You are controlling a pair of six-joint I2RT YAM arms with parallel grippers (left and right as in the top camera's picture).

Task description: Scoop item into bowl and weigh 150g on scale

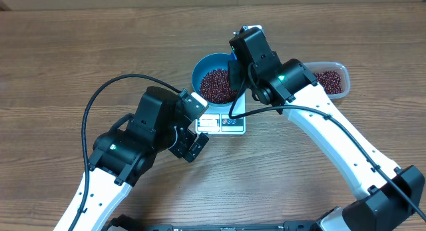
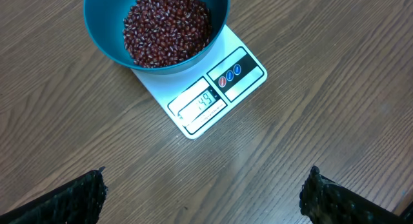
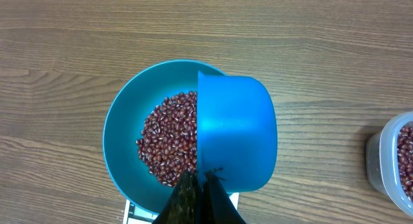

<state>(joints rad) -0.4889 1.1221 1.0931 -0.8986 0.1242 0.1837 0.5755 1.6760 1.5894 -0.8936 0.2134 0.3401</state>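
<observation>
Overhead, the teal bowl (image 1: 198,70) stands on the white scale (image 1: 223,124) near the middle of the table (image 1: 66,58), with a heap of dark red beans (image 1: 216,86) inside it. The right pincer (image 3: 201,182) is clenched on a bright blue scoop (image 3: 235,133), which hangs over the right half of the bowl. The left pincer (image 2: 205,185) is released, its fingers (image 2: 71,198) spread wide and empty above the table in front of the scale, whose display reads 149. A clear tub (image 1: 342,69) with more beans sits to the right, apart from the scale.
</observation>
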